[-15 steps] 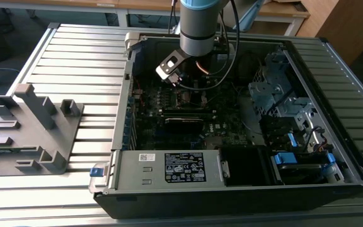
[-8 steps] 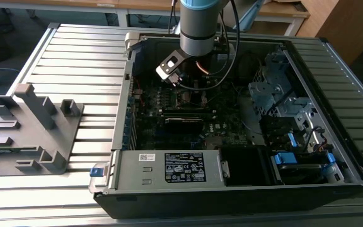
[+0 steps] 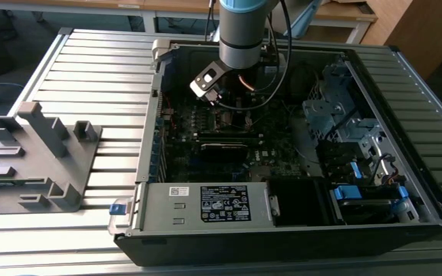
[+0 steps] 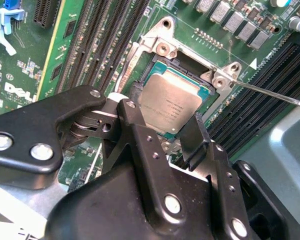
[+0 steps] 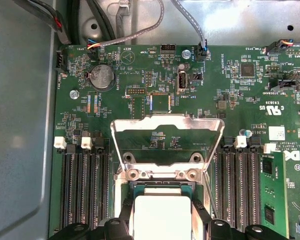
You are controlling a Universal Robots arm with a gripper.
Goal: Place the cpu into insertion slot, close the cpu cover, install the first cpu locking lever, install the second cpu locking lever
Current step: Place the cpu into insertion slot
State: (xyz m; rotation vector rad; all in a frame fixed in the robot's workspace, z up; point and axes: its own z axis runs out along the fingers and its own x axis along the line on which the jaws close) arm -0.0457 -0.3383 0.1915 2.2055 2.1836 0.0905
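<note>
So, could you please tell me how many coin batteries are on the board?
1: the battery lies on the board, beyond the raised cover from the cpu, near the board's edge. More may be hidden.

Exterior view: bright, even light on the ribbed surface [image 3: 90, 69]; the computer case [image 3: 282, 247] interior lies in deep shadow. First wrist view: glare whitens the cpu [image 5: 162, 217] and the raised cpu cover [image 5: 167, 120].

Grey, blue-banded arm [image 3: 240, 49] carries black, screw-studded end effector [image 4: 162, 117].
</note>
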